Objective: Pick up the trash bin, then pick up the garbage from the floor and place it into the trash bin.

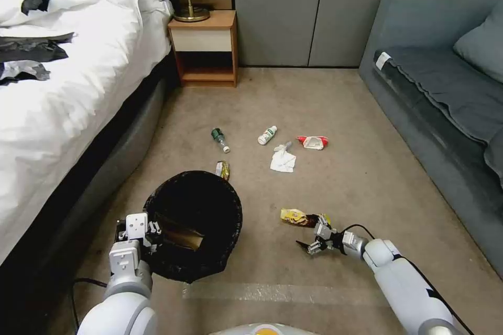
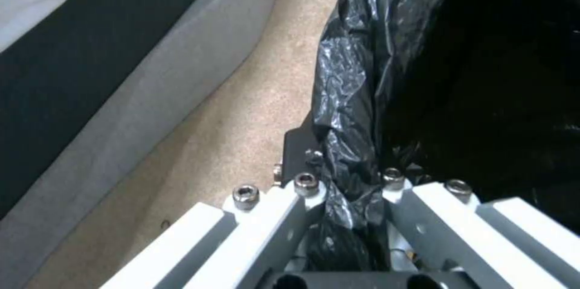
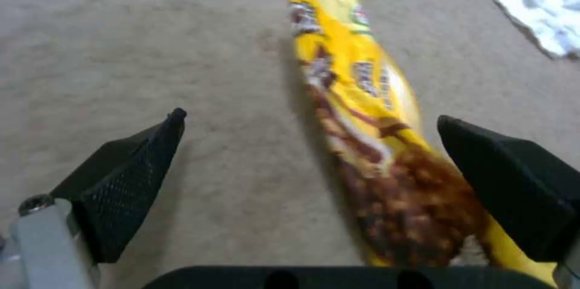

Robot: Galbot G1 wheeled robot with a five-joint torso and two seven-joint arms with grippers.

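The trash bin [image 1: 209, 204], lined with a black bag, hangs just above the carpet at the lower left. My left gripper [image 1: 151, 230] is shut on its near rim; the left wrist view shows the fingers [image 2: 284, 209] clamping the crinkled bag edge [image 2: 350, 144]. Something brown [image 1: 183, 236] lies inside the bin. My right gripper [image 1: 313, 236] is open low over the floor, at the right end of a yellow snack wrapper [image 1: 296, 216]. In the right wrist view the wrapper [image 3: 356, 85] lies between the spread black fingers [image 3: 127, 175], nearer one of them. More garbage lies farther off.
Farther on the carpet lie a green bottle [image 1: 220, 139], a white bottle [image 1: 267, 135], a red-white wrapper [image 1: 313, 142], a white tissue [image 1: 283, 160] and a small gold wrapper [image 1: 223, 169]. A bed [image 1: 63, 89] borders the left, a grey sofa [image 1: 445, 94] the right, a nightstand [image 1: 205, 47] the back.
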